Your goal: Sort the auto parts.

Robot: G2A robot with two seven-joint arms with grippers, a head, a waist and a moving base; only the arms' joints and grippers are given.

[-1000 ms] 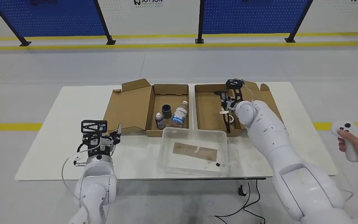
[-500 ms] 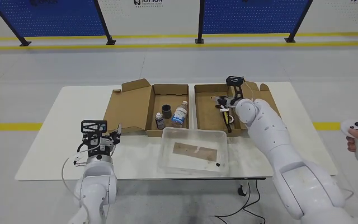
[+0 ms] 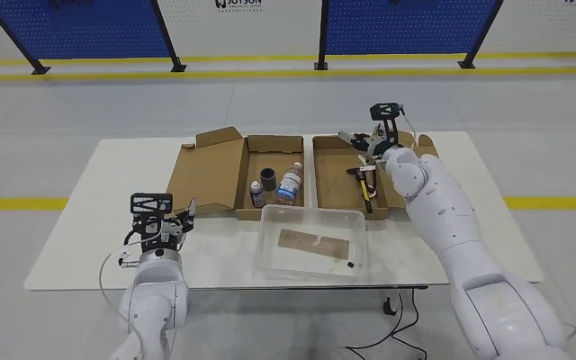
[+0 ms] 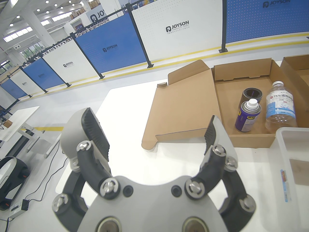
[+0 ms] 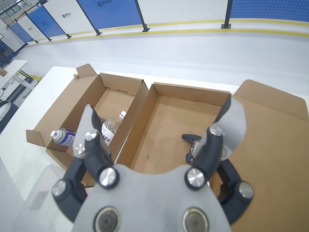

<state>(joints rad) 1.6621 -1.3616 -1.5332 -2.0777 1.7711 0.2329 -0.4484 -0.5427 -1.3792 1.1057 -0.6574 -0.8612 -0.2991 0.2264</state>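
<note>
A dark caliper-like tool [image 3: 364,186] [image 5: 192,146] lies in the right cardboard box [image 3: 329,180] [image 5: 169,119]. My right gripper [image 3: 358,144] [image 5: 159,105] hangs open and empty above that box, near its far side. In the left box [image 3: 274,148] [image 4: 241,73] are a clear bottle [image 3: 290,183] [image 4: 280,107] [image 5: 108,129], a blue spray can [image 3: 256,193] [image 4: 247,115] [image 5: 61,136] and a black cylinder [image 3: 268,177] [image 4: 251,95]. My left gripper [image 3: 166,232] [image 4: 149,117] is open and empty over the table's front left.
A clear plastic bin [image 3: 270,243] [image 4: 284,141] stands at the table's front middle, with a brown sheet and a small black part [image 3: 349,265] inside. Open box flaps [image 3: 209,175] [image 5: 272,112] spread left and right of the boxes.
My right gripper has risen and drawn back from just above the tool toward the far side of the right box. The left arm has stayed still.
</note>
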